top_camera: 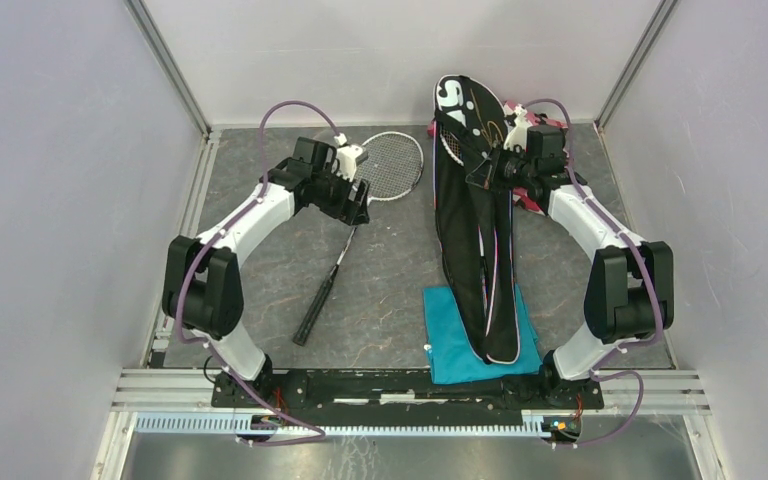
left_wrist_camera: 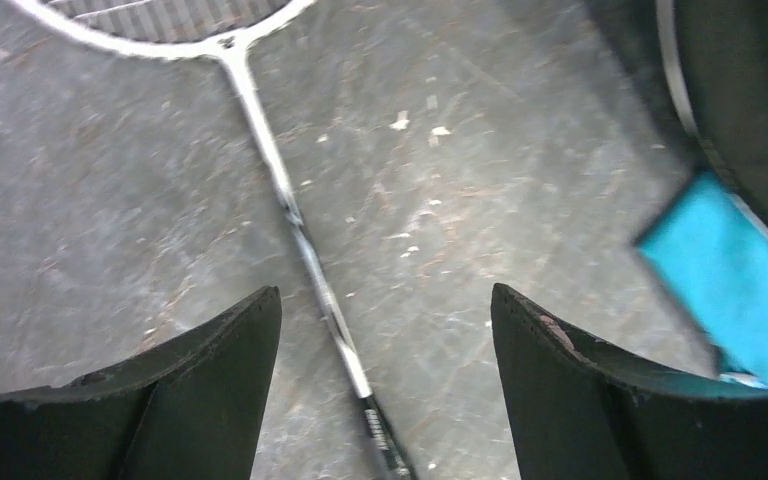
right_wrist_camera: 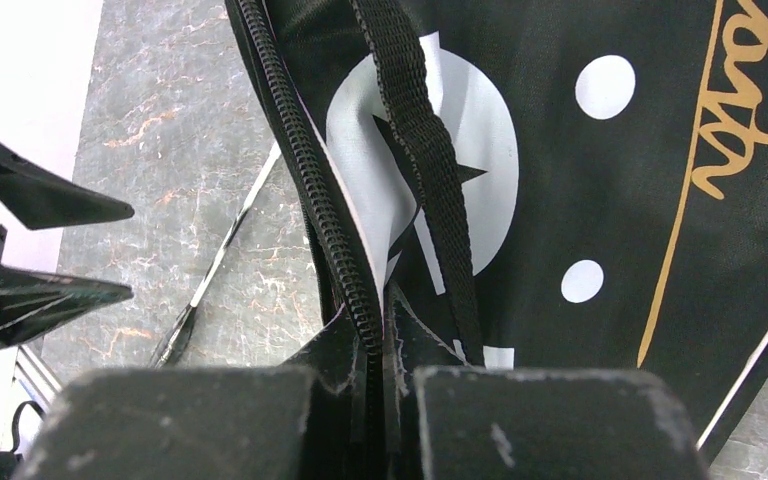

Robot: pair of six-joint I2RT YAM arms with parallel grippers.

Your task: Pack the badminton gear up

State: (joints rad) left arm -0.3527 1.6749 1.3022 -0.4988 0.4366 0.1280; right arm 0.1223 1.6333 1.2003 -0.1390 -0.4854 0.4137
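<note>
- Packing in progress, upper left of the overhead view: the left gripper (top_camera: 357,203) hangs over the table (top_camera: 380,290) with its jaws spread wide, pinching nothing.
- Left wrist view, bottom edge: its two black fingers (left_wrist_camera: 215,385) stand either side of the racquet (left_wrist_camera: 290,205), whose thin shaft runs between them on the table, nearer the left finger and touching neither.
- Centre-left, overhead: that racquet lies flat outside the bag, silver head toward the top of the frame, black handle angled toward the lower left.
- Lower centre: the teal cloth (top_camera: 447,352) lies under the narrow end of the bag.
- Centre-right: the black racquet bag (top_camera: 475,235) stretches lengthwise, its wide printed end at the top of the frame and lifted off the table.
- Right wrist view, bottom centre: the right gripper (right_wrist_camera: 380,338) is pressed together on the bag's open zipper edge (right_wrist_camera: 310,180), with a woven strap (right_wrist_camera: 420,130) just beside the grip.
- Upper right, overhead: the pink-black camouflage fabric (top_camera: 532,118) shows behind the bag.
- Step in hand, as it appears: the right arm holds the bag's mouth up and open while the left arm lines up on the loose racquet.
- Next move, by that reading: the spread fingers must drop squarely over the slim shaft and close firmly. The racquet then has to be lifted and fed toward the raised opening on the right, without snagging the zipper or strap.
</note>
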